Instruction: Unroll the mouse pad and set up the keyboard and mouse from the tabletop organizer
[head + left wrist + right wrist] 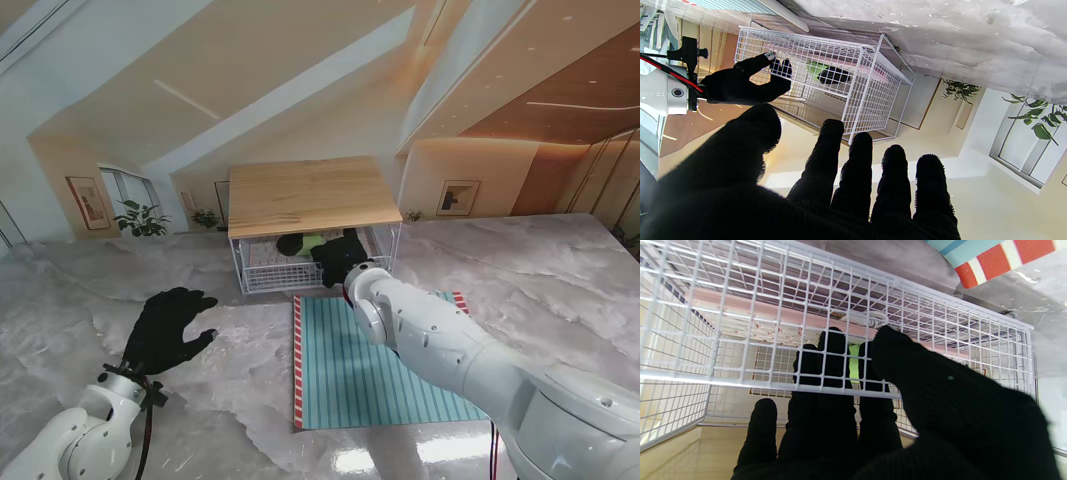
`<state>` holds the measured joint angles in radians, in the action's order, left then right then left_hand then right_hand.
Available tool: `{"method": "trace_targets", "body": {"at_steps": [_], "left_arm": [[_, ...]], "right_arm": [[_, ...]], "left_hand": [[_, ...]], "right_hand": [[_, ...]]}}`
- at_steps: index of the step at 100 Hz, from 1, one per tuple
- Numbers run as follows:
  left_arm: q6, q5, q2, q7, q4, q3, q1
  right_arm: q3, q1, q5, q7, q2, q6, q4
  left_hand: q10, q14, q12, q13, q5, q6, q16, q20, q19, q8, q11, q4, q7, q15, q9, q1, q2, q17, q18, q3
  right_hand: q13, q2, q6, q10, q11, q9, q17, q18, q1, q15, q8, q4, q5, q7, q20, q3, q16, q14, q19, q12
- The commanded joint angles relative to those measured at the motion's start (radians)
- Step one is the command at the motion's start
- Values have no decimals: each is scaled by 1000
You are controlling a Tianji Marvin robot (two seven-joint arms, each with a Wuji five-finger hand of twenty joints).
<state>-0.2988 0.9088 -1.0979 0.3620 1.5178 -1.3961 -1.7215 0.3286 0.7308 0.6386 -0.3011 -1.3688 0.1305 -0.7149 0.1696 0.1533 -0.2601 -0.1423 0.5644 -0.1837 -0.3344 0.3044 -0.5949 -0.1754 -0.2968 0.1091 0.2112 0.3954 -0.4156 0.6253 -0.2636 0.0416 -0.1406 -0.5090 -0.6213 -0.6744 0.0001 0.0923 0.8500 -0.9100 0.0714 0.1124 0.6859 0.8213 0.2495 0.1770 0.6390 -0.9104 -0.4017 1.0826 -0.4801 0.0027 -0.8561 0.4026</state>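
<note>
Left hand (170,328) open, fingers spread, hovering over bare table, well left of organizer (312,196). Mouse pad (375,365) already flat, just in front of the drawer. Right hand (340,258) reaching into wire drawer (826,323), fingers hooked over its front rim; grip on anything, cannot tell. Risk: fingers snagging mesh, dragging whole organizer. Pink keyboard (750,311) and green mouse (853,363) lie just beyond the fingertips

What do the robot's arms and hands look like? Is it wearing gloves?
Yes! Both hands wear fuzzy black knit gloves with five fingers: the left hand and the right hand. The arms are smooth, shiny white, made of rounded chunky segments. A red and a black cable run along the left wrist, and a black camera bracket sits on the right wrist.
</note>
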Motion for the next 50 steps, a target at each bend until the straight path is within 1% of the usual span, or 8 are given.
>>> {"method": "trace_targets", "body": {"at_steps": [1,30,40,50], "left_arm": [[-10,-2,-6,-10,2,0,-3],[-23,1,-6,0,6,-5,-9],[-27,2,-7,3,7,-6,-11],[-32,4,-7,6,7,-7,-12]], "right_arm": [[-2,20,10,20,8,6,-26],[22,54,42,48,49,24,-112],[31,64,54,58,63,29,-136],[40,73,63,67,75,36,-156]], "left_hand": [[-13,-2,2,24,-10,-6,3,-13,24,4,-2,14,-7,-1,12,-21,10,7,28,-1],[-12,-2,2,23,-10,-8,3,-17,33,3,-2,15,-6,-2,11,-21,9,7,27,-2],[-13,-3,1,25,-10,-7,3,-18,36,3,-3,15,-6,-2,10,-22,10,8,28,-2],[-11,-3,2,24,-10,-9,4,-20,40,3,-2,15,-6,-3,11,-21,8,7,29,-2]], "right_hand": [[-55,-23,18,19,178,-95,16,25,28,26,-8,13,26,-21,20,33,-14,-15,-19,73],[-63,-33,18,25,184,-104,17,28,34,32,-2,12,44,-37,24,46,-15,-13,-31,79],[-66,-36,0,26,183,-109,17,31,36,32,13,13,59,-71,25,50,-13,-10,-38,81],[-68,-39,-35,27,181,-114,18,34,42,32,32,16,84,-115,27,50,-11,-7,-45,84]]}}
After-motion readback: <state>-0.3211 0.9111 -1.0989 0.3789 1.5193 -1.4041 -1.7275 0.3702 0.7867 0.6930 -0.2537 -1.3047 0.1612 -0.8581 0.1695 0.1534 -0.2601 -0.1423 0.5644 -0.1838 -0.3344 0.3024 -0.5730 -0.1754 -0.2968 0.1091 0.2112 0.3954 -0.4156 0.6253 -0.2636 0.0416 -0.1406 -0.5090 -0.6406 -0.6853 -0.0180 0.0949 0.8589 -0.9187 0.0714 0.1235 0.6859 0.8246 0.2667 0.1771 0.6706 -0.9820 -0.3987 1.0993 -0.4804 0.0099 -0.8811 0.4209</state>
